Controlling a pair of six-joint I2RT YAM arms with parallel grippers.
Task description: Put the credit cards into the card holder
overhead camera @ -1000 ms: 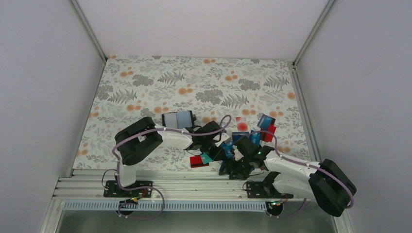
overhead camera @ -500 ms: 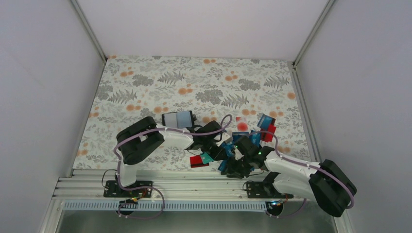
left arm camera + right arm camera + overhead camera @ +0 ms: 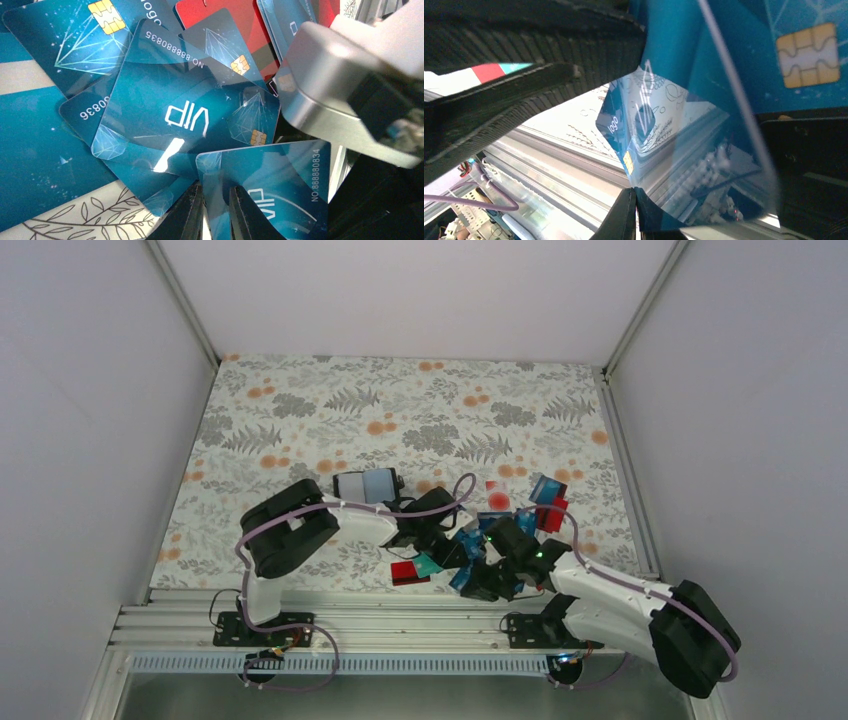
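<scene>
Right arm's elbow has swung outward and the right gripper (image 3: pixel 631 216) has shut at a card corner; the left gripper (image 3: pixel 216 217) pinches a blue VIP card (image 3: pixel 275 187) above the heaped credit cards (image 3: pixel 165 105). The card holder (image 3: pixel 366 485) sits well apart, beyond the left arm. Crowded grippers could tug that card loose.

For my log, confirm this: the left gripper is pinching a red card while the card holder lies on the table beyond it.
One detail is wrong. The card pinched in the left gripper is blue and marked VIP, not red, as the left wrist view shows. The card holder does lie on the table beyond it.
</scene>
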